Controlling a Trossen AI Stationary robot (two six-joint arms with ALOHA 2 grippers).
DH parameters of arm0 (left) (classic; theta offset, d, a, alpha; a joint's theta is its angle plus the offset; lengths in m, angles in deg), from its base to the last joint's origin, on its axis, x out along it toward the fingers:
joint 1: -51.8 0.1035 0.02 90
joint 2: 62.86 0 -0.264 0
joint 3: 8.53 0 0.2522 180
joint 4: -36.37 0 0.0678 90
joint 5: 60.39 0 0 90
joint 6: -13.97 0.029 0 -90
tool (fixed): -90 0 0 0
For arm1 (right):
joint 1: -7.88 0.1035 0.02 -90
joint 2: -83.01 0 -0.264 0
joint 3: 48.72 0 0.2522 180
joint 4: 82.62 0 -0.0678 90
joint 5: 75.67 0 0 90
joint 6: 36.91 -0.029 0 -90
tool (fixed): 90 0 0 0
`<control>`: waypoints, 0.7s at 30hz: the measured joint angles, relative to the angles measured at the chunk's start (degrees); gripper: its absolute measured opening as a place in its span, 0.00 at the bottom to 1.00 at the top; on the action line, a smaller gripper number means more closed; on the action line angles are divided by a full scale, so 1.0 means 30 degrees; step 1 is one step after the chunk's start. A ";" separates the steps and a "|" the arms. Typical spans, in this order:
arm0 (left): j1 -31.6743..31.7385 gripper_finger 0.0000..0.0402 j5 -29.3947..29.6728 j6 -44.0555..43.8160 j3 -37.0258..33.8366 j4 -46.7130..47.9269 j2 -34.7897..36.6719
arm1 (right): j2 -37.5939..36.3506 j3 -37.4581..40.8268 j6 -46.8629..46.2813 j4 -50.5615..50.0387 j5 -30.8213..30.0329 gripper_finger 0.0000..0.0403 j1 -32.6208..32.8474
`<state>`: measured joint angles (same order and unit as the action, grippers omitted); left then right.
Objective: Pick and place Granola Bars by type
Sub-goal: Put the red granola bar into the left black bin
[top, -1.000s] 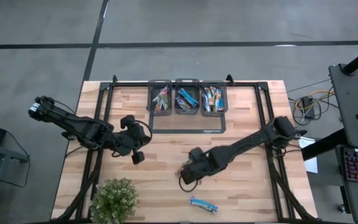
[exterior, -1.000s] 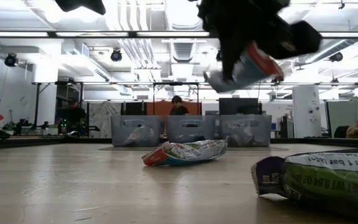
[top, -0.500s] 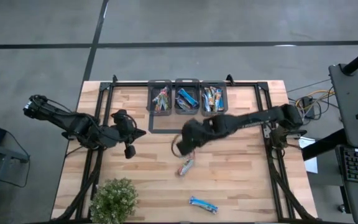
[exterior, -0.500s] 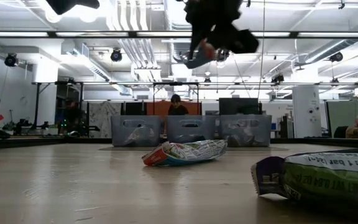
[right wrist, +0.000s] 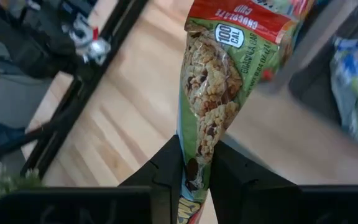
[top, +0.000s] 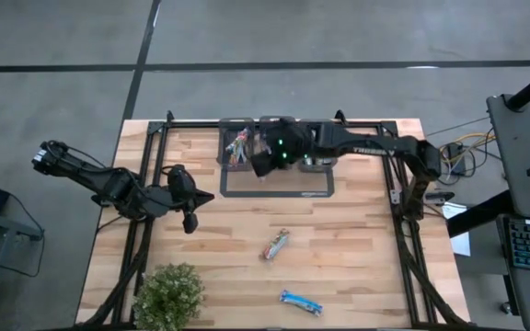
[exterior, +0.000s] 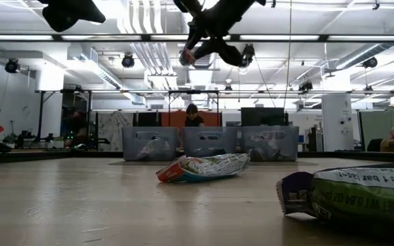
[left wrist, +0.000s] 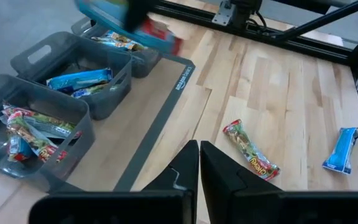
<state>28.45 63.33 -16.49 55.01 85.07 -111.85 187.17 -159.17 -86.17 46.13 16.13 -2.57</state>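
My right gripper (top: 265, 158) is high over the near side of three grey bins (top: 277, 143) at the table's far edge, shut on a green-and-red granola bar (right wrist: 229, 74). It also shows at the top of the low view (exterior: 211, 37). The bins hold multicoloured and blue bars. One multicoloured bar (top: 277, 244) lies flat mid-table and a blue bar (top: 300, 302) lies near the front edge. My left gripper (top: 190, 219) hangs shut and empty over the table's left part. My right gripper pinches the granola bar's near end (right wrist: 197, 152) between its two fingers (right wrist: 166, 168). The rest of the wrapper sticks out forward past the fingertips. The fingers slant down toward the table's left and near side and lie along the bar. The bar is lifted clear of table and bins.
A black frame (top: 155, 156) runs along the table's left, right and far sides. A dark mat (top: 279, 191) lies under and in front of the bins. A leafy plant (top: 168, 294) stands at the near left corner. Bare wood lies between the mat and the loose bars.
My right gripper has risen from above the table's middle and swung to the far edge, over the bins. It has kept the green-and-red bar in its fingers all the way. My left gripper has drawn back a little toward the table's left edge.
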 joint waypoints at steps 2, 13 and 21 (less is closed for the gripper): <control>0.0007 0.00 0.0000 0.0000 0.0000 0.0009 0.0000 | 0.0138 -0.0524 0.0427 0.0010 0.0066 0.14 -0.0525; 0.0030 0.00 0.0657 0.0000 0.0000 -0.0036 -0.0007 | 0.1677 -0.3950 0.2079 0.0138 0.1221 0.14 -0.2418; 0.0058 0.00 0.0780 -0.0492 -0.0015 -0.0116 -0.0015 | 0.4955 -0.7660 0.2321 -0.0017 0.2087 0.14 -0.3480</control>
<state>28.62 65.66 -17.96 54.97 84.72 -111.89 202.03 -182.15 -79.21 46.08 22.39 -13.01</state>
